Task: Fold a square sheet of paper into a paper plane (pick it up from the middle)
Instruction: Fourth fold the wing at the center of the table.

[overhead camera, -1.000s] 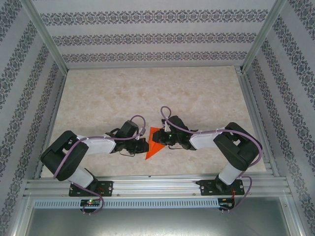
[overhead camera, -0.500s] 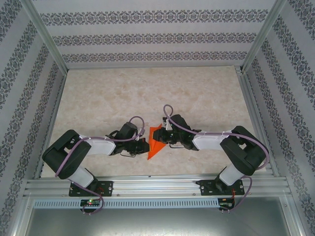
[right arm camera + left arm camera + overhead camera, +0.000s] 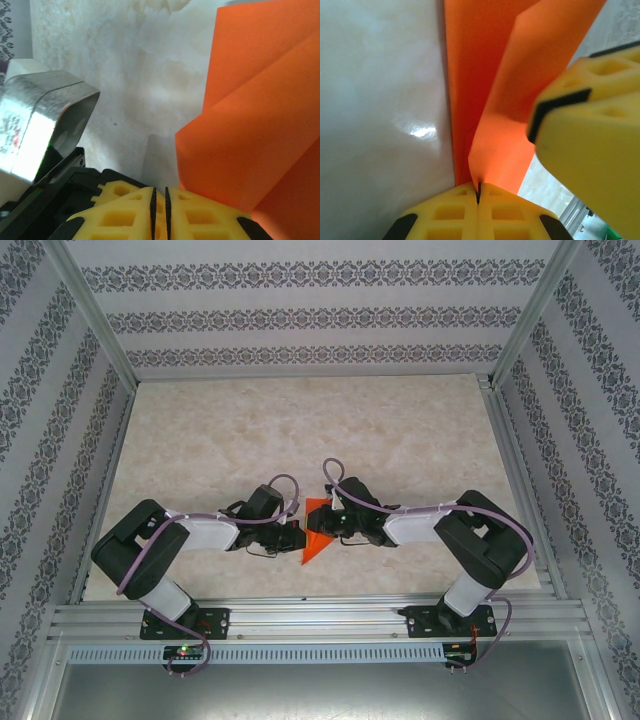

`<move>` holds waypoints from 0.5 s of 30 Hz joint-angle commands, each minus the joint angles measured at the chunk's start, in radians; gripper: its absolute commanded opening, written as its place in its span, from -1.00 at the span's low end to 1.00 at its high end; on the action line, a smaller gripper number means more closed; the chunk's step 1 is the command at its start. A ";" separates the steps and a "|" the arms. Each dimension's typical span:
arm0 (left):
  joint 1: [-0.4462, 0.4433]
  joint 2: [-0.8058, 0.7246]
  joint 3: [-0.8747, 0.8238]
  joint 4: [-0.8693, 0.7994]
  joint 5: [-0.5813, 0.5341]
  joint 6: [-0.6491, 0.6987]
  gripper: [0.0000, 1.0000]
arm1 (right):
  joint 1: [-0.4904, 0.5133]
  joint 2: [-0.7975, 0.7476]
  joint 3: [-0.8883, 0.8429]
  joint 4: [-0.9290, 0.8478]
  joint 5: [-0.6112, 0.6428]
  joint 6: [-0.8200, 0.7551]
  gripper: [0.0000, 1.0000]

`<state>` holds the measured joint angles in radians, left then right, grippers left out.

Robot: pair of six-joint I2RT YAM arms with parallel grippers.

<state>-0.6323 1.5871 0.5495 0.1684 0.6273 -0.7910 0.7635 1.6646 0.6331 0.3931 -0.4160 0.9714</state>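
Marble-look tabletop [image 3: 250,430] w/ patterned walls [image 3: 300,315]; L claw [image 3: 478,190] clamped on orange paper [image 3: 475,75], R claw [image 3: 159,194] almost together, empty

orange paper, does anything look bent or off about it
Nothing looks damaged. The square sheet of paper is partly folded, and one layer curls up off the table instead of lying flat. Its edge is pinched in the shut left gripper. No tears visible.

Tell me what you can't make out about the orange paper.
Top view: orange paper too small to show its folds.
Left wrist view: right fingers hide its right side; top edge cuts it off.
Right wrist view: right edge cuts it off.
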 commanded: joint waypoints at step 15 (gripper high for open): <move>0.012 0.029 -0.018 -0.068 0.019 0.014 -0.74 | -0.015 0.136 0.000 0.002 0.027 0.010 -0.71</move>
<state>-0.6266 1.5986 0.5541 0.1684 0.6464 -0.7891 0.7547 1.7485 0.6426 0.4179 -0.4126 0.9741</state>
